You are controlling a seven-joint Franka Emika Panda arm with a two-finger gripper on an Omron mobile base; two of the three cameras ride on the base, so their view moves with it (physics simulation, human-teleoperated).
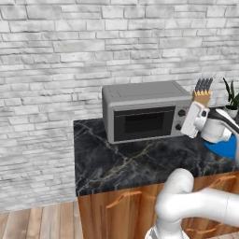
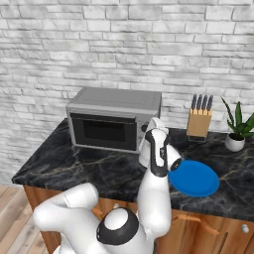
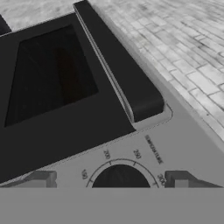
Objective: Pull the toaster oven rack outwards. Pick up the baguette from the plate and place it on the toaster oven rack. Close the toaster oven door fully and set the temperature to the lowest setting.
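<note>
The grey toaster oven point(image 1: 140, 109) point(image 2: 114, 116) stands at the back of the dark marble counter. Its door point(image 1: 144, 123) point(image 2: 103, 130) is closed, dark glass point(image 3: 48, 74) facing out, so the rack is hidden behind it. My gripper point(image 1: 183, 121) point(image 2: 147, 135) point(image 3: 111, 179) is at the oven's right panel. It is open, one fingertip point(image 3: 41, 178) on each side of the round temperature knob point(image 3: 120, 177) with numbers around it. The blue plate point(image 1: 224, 148) point(image 2: 194, 177) lies right of the oven with nothing showing on it. The baguette is out of view.
A tan knife block point(image 1: 202, 95) point(image 2: 199, 121) and a potted plant point(image 1: 232, 100) point(image 2: 238, 129) stand at the back right by the brick wall. The door's dark handle bar point(image 3: 118, 65) runs just beyond the knob. Bare counter point(image 1: 121, 163) lies in front of the oven.
</note>
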